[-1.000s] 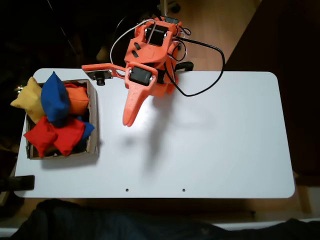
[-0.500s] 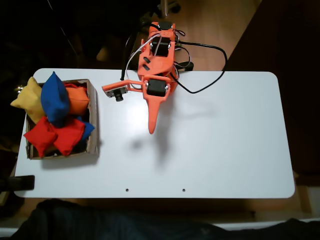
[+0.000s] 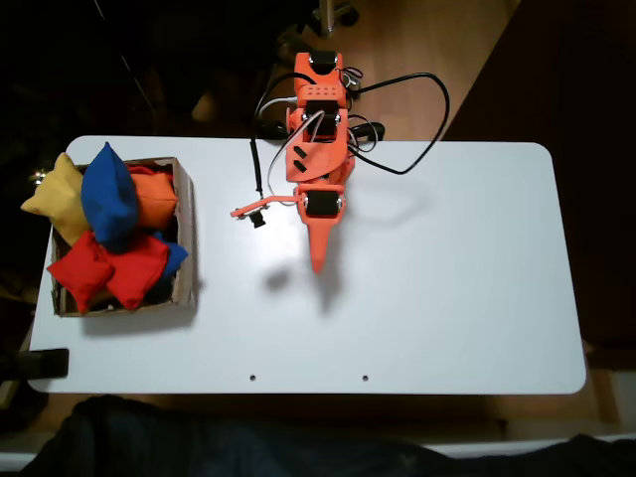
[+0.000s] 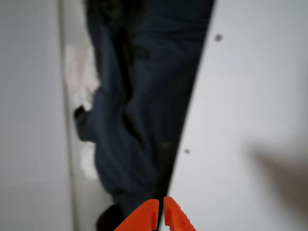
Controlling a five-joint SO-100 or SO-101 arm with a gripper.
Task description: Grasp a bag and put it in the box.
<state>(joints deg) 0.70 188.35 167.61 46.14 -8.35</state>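
White table, bag atop box, gripper apparently closed, well apart

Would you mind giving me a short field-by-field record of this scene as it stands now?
surface: white table
box: brown cardboard box at the table's left end in the fixed view
bag: blue beanbag resting on top of the pile in the box
other contents: red beanbag, orange beanbag, yellow beanbag overhanging the rim
end effector: shut, holding nothing, over bare table

arm: orange plastic shell | black servos | black and white cables | tool: tapered orange fingers
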